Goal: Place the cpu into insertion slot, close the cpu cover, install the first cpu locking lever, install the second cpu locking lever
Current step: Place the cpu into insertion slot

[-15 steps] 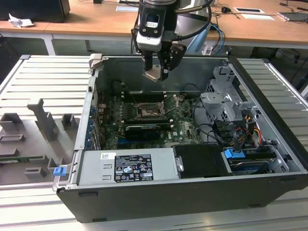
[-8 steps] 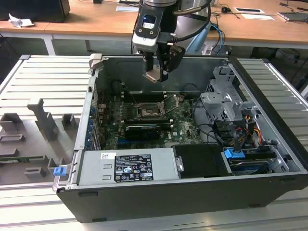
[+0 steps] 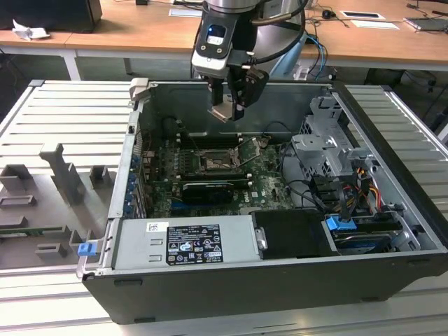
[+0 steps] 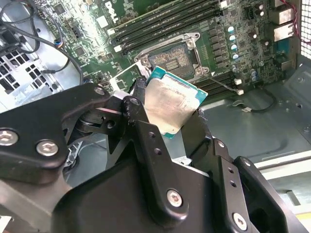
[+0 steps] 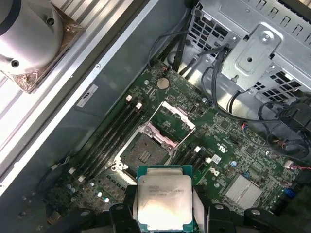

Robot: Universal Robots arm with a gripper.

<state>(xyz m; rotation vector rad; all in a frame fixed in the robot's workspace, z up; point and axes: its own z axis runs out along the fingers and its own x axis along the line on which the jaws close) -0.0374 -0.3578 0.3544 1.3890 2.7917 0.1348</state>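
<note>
Gripper [image 3: 229, 106]: clenched on the cpu [image 5: 165, 201], gripping two opposite edges.
Socket [image 5: 146, 153]: open, mid-board, below the cpu and well apart from it.
Cover [image 5: 173, 115]: raised.

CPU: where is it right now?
In the exterior view the cpu is gripped in the hand, in the air above the open socket at the middle of the motherboard, not yet seated.

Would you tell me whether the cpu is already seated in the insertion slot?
No, in the first wrist view the gripper holds the cpu clear of the empty insertion slot.
</note>
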